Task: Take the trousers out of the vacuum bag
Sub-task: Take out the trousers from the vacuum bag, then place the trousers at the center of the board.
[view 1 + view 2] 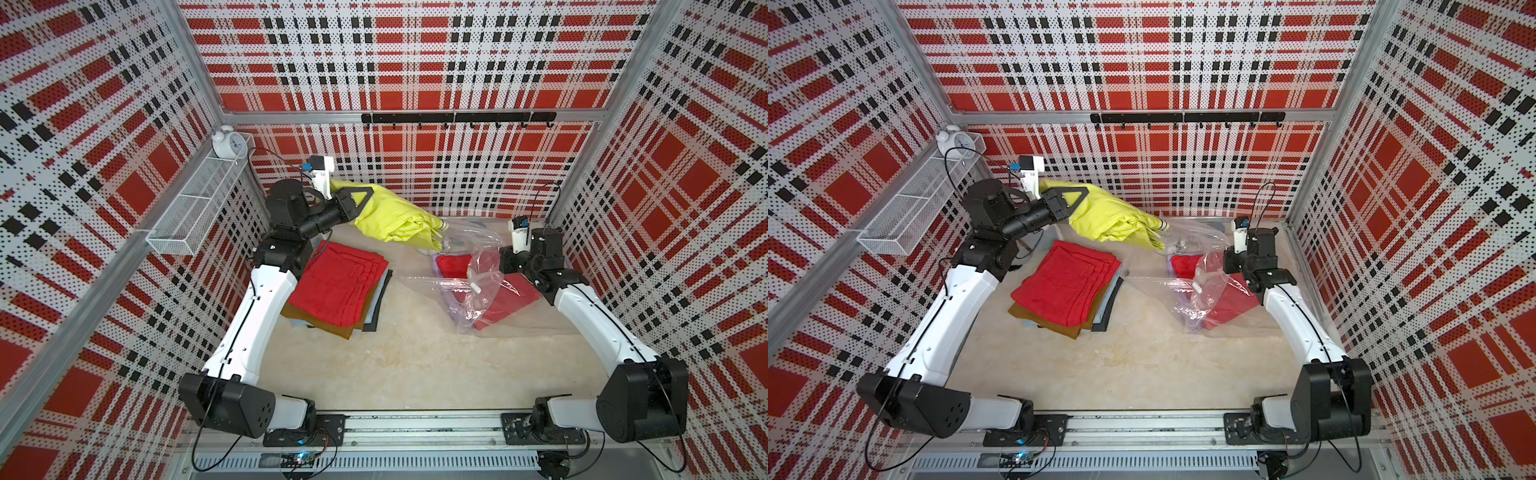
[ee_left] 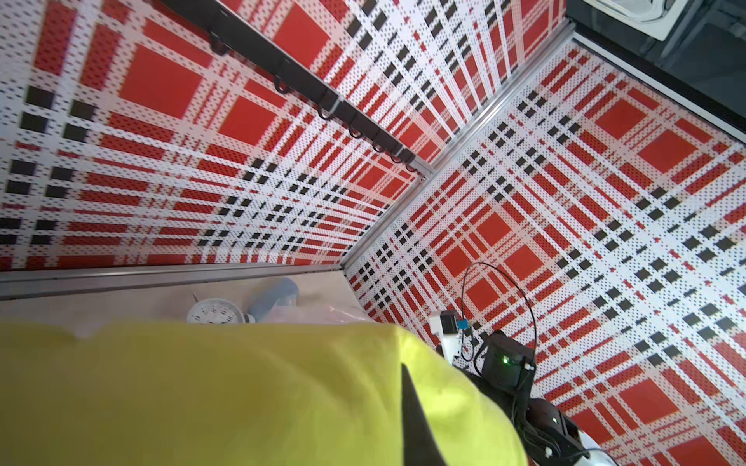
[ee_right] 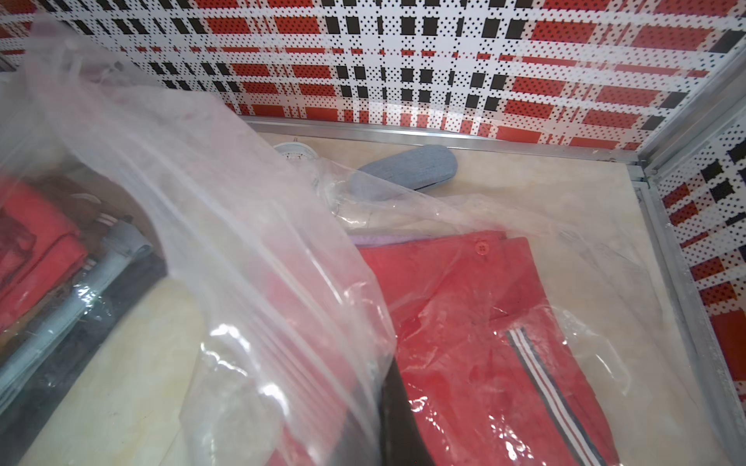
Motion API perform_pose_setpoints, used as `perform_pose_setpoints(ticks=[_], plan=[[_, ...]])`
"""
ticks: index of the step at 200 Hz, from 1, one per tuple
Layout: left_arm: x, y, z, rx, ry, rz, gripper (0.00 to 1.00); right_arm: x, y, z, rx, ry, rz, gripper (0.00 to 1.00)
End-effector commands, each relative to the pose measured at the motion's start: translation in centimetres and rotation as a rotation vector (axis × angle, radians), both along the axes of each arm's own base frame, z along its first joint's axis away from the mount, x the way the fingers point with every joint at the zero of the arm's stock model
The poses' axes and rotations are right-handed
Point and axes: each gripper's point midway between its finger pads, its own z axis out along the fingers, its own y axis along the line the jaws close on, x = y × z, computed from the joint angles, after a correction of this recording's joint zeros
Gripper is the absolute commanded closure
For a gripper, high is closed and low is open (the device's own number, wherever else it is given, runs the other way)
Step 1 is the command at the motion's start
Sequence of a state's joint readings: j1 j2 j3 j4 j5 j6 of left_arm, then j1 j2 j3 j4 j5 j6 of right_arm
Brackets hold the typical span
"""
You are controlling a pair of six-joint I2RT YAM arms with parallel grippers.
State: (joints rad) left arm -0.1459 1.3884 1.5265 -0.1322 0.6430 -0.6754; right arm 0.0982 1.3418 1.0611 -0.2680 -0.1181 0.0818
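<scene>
1. The soft, limp yellow-green trousers (image 1: 395, 220) are light and will sag and unfold wherever they are unsupported. A pinch on a thick folded edge or the waistband should hold best.
2. The left tool (image 1: 360, 201) is clamped on one end of this pair and holds it in the air above the beige worktop (image 1: 415, 365). The far end droops towards the mouth of the bag.
3. The large clear, crinkly plastic vacuum bag (image 1: 432, 282) lies on the right side of the worktop. Its film is thin and slippery and probably slides along with the cloth unless it is held back.
4. The right tool (image 1: 508, 261) is closed, and judging by the film bunched and raised over it, it is pinching the bag's upper layer.
5. A folded pair of red trousers (image 3: 484, 322) with a stripe down the cloth lies inside the bag, on top of a lilac pair (image 3: 375, 241) of which only an edge shows.
6. Outside the bag, on the left, sits a folded stack (image 1: 336, 286). Red cloth lies on top, with mustard-brown, light blue and charcoal layers beneath.
7. The red pair looks flat and easy to drag out by its waistband edge.
</scene>
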Motion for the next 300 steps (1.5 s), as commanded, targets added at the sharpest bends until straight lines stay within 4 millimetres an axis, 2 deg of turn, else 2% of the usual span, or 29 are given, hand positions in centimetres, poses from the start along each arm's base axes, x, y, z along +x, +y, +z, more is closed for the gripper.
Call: perform_pose_setpoints(ticks=[1,29,87,169,203,232,300], plan=[[-0.9,2.3,4.3,0.0,-0.175,0.063,1.0,0.1,-0.1,-0.1,-0.001,0.005,-0.017,1.0],[0.4,4.0,3.6,0.018,-0.167,0.104,1.0,0.1,-0.2,-0.1,-0.002,0.006,-0.02,1.0],[4.3,6.0,-0.1,0.109,-0.109,0.192,1.0,0.0,-0.2,-0.1,0.001,0.012,-0.023,1.0],[7.1,7.7,-3.9,0.162,-0.053,0.24,1.0,0.7,0.0,-0.3,0.011,0.025,-0.021,1.0],[7.1,8.2,-6.2,0.169,-0.008,0.261,1.0,0.6,0.0,-0.7,0.012,0.035,-0.022,1.0],[6.2,8.3,-8.0,0.159,0.002,0.272,1.0,0.8,0.1,-0.9,0.01,0.036,-0.018,1.0],[4.5,8.5,-8.5,0.163,0.0,0.289,1.0,1.0,0.4,-1.0,0.025,0.04,-0.008,1.0]])
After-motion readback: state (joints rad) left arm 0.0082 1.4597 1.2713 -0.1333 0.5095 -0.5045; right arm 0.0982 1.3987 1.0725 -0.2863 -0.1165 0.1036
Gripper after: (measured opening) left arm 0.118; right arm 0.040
